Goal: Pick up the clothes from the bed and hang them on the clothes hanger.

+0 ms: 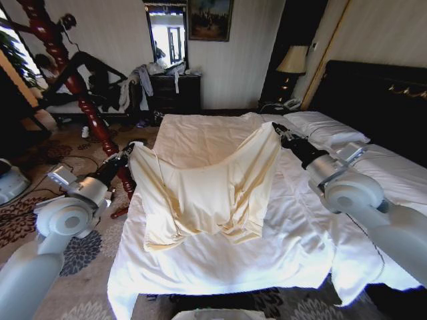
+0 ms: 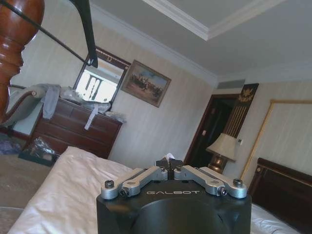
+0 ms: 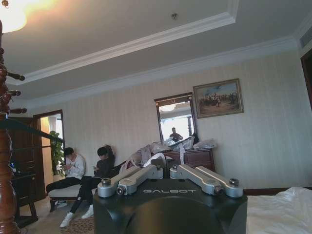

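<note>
Pale cream cotton shirt (image 1: 207, 180) hangs stretched over the white-duveted bed (image 1: 280, 247), long axis crosswise. Left gripper (image 1: 131, 151) and right gripper (image 1: 278, 131) each have jaws clamped on a shoulder. Thin black hanger (image 2: 73, 29) lies off left, nearer the left arm.

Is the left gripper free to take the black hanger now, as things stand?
Probably not. The left gripper is shut on one shoulder of the cream shirt, and the right gripper holds the other. The hanger hangs above, on the wooden stand.
</note>
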